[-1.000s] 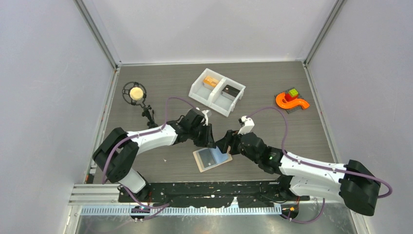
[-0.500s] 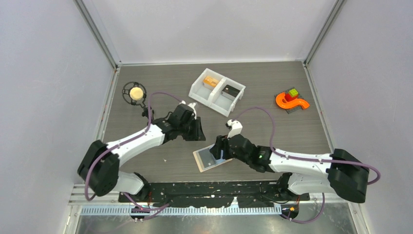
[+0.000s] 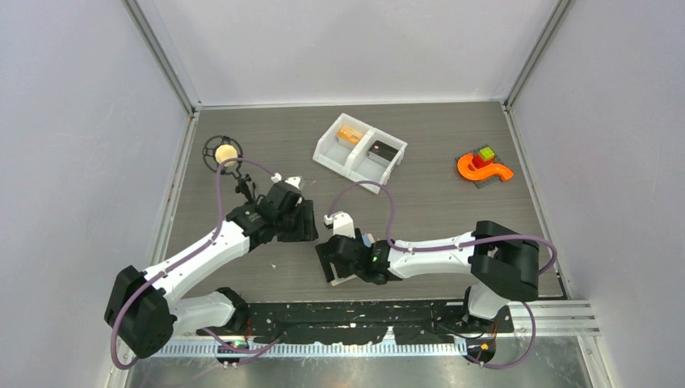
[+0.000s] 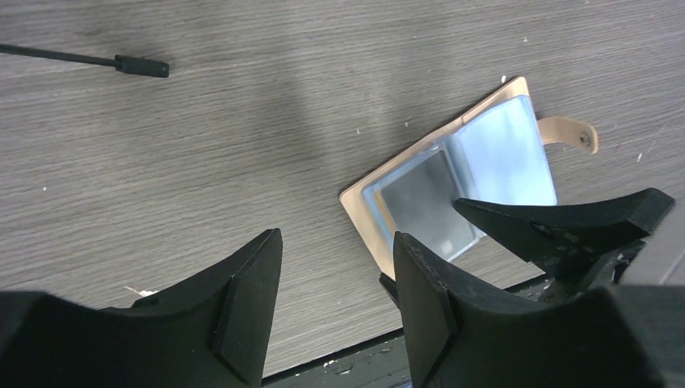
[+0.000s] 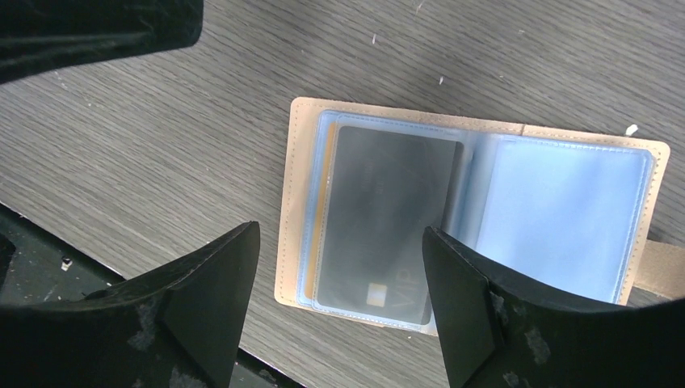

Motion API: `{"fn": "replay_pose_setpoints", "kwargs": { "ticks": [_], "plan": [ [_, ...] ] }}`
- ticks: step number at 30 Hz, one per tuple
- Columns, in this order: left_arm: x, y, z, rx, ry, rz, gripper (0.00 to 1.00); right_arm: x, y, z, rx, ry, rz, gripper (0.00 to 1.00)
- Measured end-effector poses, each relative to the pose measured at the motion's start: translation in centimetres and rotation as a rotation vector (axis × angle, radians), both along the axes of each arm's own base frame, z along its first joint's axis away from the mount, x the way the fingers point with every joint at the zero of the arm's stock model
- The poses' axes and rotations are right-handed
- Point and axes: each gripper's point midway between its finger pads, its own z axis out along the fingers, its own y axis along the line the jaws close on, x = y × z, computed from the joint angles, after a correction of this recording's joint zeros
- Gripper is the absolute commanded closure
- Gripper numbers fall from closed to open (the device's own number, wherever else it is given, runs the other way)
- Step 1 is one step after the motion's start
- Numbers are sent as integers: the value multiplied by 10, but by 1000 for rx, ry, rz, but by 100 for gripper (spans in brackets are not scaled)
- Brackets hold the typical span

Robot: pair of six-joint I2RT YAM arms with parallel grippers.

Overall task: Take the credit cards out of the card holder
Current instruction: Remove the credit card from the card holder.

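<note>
right gripper [image 5: 338,242] hangs with jaws spread wide over the open card holder [image 5: 300,202], dark card [image 5: 388,210] in one sleeve, near the table [image 3: 452,202] front edge, forearm stretched low leftward. left gripper [image 4: 335,242], parted and empty, has drawn back left of the holder.

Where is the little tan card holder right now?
The card holder lies open on the table by the near edge, right under the right tool, which hides most of it in the top view. The left tool is just to its left.
</note>
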Motion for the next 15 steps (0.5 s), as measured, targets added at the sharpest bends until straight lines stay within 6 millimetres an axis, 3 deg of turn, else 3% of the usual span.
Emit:
{"fn": "replay_pose_setpoints", "kwargs": {
  "ticks": [6, 15],
  "plan": [
    [-7, 5, -11, 13, 22, -1, 44, -2, -6, -3, -45, -9, -3, 29],
    [-13, 0, -10, -21, 30, -25, 44, -3, -9, 0, -48, -9, -3, 32]
  ]
}}
